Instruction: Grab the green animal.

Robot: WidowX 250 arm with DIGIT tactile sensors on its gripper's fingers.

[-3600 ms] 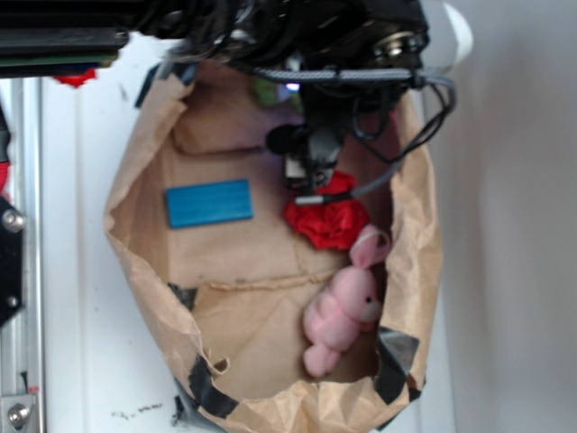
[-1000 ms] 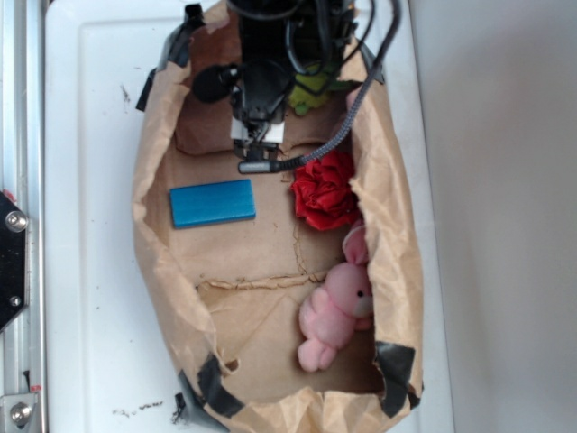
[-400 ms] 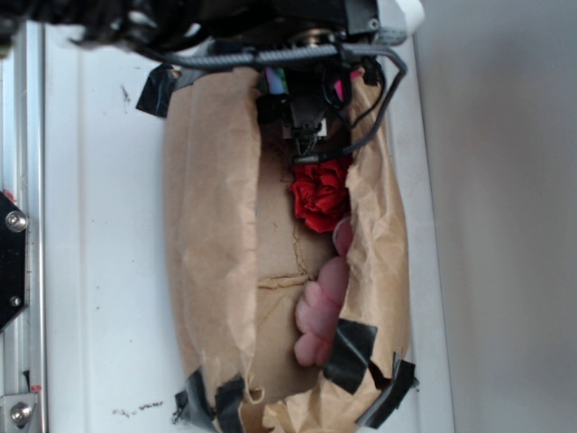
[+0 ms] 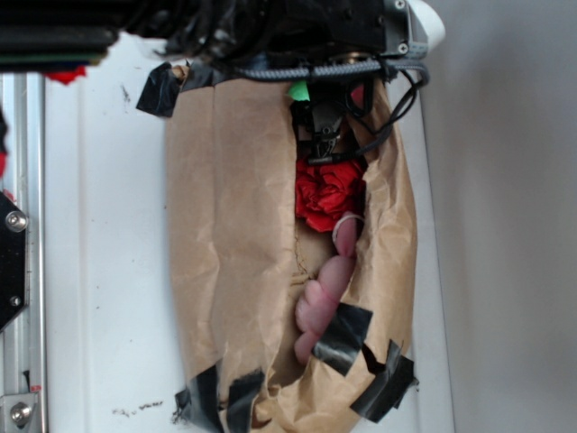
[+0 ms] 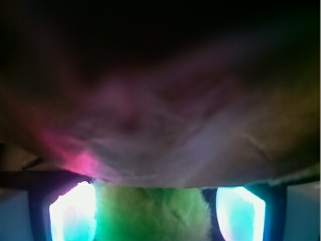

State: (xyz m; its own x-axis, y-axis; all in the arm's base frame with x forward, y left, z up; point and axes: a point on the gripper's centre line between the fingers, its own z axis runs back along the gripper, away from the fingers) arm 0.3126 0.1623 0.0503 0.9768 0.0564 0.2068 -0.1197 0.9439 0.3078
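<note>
My gripper (image 5: 153,213) clamps one green animal (image 5: 150,216) between two glowing fingers (image 5: 70,211); the bag (image 4: 230,225) shows one red flower (image 4: 326,194), one bunny (image 4: 320,302).

No readable text, labels, brands or nos. in either view. Paper bag (image 4: 225,234) and tape patches (image 4: 341,336) unmarked, counter (image 4: 99,271) has black scribbles; wrist view too blurred to read anything.

White tabletop (image 4: 99,271) under bright, even light; metal rail (image 4: 22,298) along its left; grey surface (image 4: 514,234) right.
</note>
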